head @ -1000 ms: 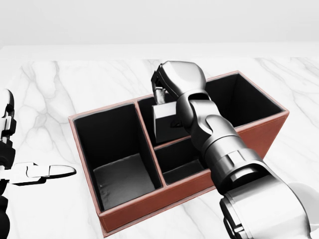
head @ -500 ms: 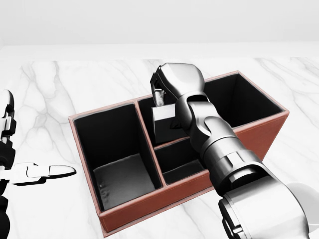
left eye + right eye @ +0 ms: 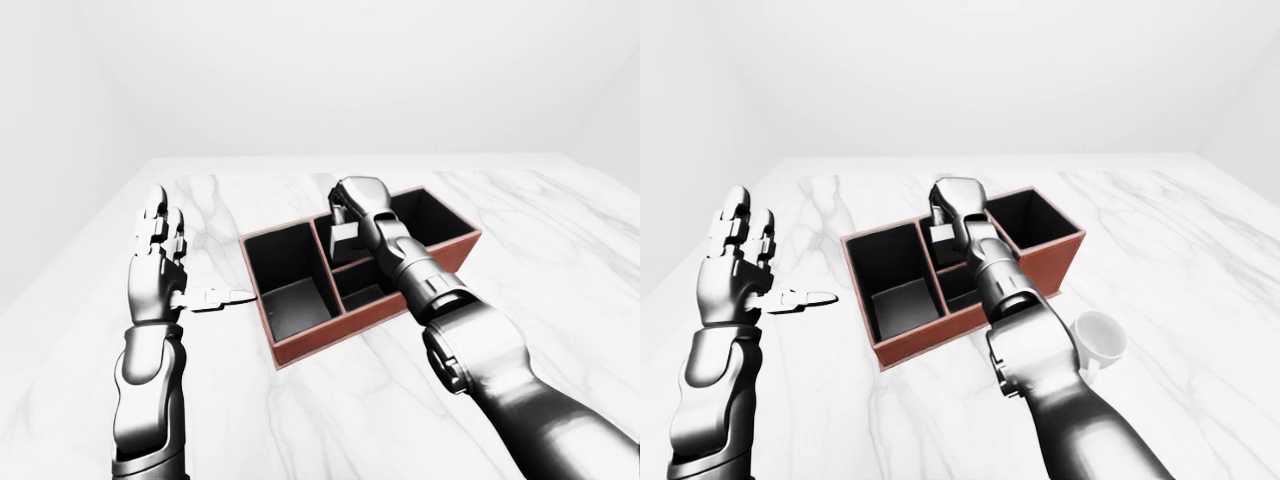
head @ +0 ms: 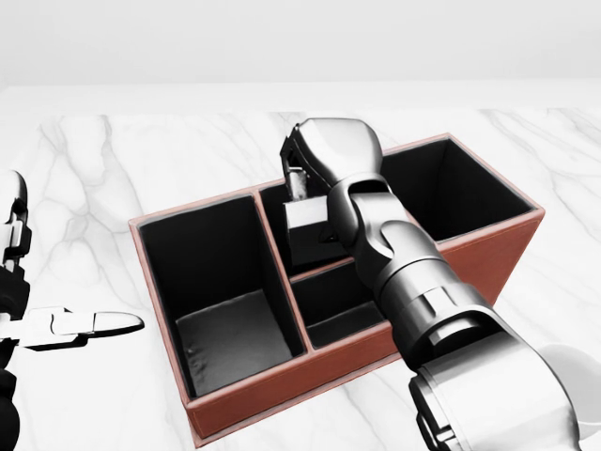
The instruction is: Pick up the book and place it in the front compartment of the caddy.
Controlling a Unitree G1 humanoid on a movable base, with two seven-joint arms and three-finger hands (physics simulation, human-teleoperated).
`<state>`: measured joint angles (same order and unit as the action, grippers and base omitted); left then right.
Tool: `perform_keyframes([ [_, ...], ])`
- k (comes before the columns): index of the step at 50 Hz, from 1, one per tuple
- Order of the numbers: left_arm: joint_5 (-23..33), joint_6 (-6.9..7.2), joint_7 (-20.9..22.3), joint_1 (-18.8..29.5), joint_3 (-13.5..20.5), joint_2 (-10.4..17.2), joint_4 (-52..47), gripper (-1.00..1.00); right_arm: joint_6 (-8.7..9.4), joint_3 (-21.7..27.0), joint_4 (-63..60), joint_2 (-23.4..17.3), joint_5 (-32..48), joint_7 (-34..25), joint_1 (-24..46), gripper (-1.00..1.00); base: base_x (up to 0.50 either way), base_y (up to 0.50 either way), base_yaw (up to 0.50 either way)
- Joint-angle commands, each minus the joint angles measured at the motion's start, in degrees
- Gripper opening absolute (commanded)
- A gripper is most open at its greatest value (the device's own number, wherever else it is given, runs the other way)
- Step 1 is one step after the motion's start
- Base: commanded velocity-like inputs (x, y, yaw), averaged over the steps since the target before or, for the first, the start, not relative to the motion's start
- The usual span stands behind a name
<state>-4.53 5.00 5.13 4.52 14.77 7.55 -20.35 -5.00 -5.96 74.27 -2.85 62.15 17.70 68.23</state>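
While closed on the book (image 4: pixel 306 228) (grey), right hand (image 4: pixel 302 178) hovers — over caddy (image 4: pixel 488 246).

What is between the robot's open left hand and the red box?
Only bare marble table lies between the left hand and the caddy, seen in the left-eye view.

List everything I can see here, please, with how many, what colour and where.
Caddy: one, reddish-brown with black compartments, middle of the marble table.
Book: one, grey, held above the caddy's upper middle compartment.
Mug: one, white, right of the caddy, partly behind the right arm.
Table: one, white marble, fills the scene.
Left hand: one, silver, fingers spread open, left of the caddy, holding nothing.
Right hand: one, silver, closed on the book over the caddy.
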Motion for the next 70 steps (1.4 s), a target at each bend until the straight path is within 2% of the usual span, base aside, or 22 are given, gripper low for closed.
perform_keyframes([
  [1,0.00,0.00,0.01,-0.03,0.05,0.03,-0.19,1.00,0.00,0.43,-0.94,0.11,1.07,1.66,0.83,-1.00,0.00,0.00,0.00],
  [24,0.09,0.00,-0.06,0.10,0.02,0.04,0.20,1.00,0.00,0.09,-0.20,0.29,2.87,4.87,0.42,-1.00,0.00,0.00,0.00],
  [26,0.10,0.00,-0.08,0.13,0.01,0.05,0.28,1.00,0.00,0.14,-0.13,0.30,2.96,5.16,0.33,-0.41,0.00,0.00,0.00],
  [28,0.11,0.00,-0.10,0.07,-0.01,0.03,0.17,1.00,0.00,0.12,-0.04,0.23,3.22,5.86,0.35,-0.76,0.00,0.00,0.00],
  [29,0.12,0.00,-0.08,0.02,-0.03,0.01,0.14,1.00,0.00,0.10,-0.03,0.22,3.31,5.92,0.33,-0.60,0.00,0.00,0.00],
  [30,0.11,0.00,-0.09,0.00,-0.05,0.00,-0.01,1.00,0.00,0.08,-0.03,0.21,3.45,6.21,0.31,-0.01,0.00,0.00,0.00],
  [31,0.13,0.00,-0.09,-0.05,-0.06,0.00,-0.18,1.00,0.00,-0.36,0.03,0.15,4.20,6.80,0.38,1.00,0.00,0.00,0.00],
  [55,0.17,0.00,-0.06,0.07,0.09,0.06,0.23,1.00,0.00,0.35,-1.55,0.15,3.98,5.86,0.11,1.00,0.00,0.00,0.00],
  [66,-0.12,0.00,-0.24,0.21,0.26,0.15,0.42,1.00,0.00,2.71,-6.95,-1.29,-4.02,2.69,-1.82,1.00,0.00,0.00,0.00],
  [70,-0.23,0.00,-0.22,0.22,0.27,0.18,0.09,1.00,0.00,3.63,-12.65,-1.96,-8.39,0.15,-4.27,1.00,0.00,0.00,0.00],
])
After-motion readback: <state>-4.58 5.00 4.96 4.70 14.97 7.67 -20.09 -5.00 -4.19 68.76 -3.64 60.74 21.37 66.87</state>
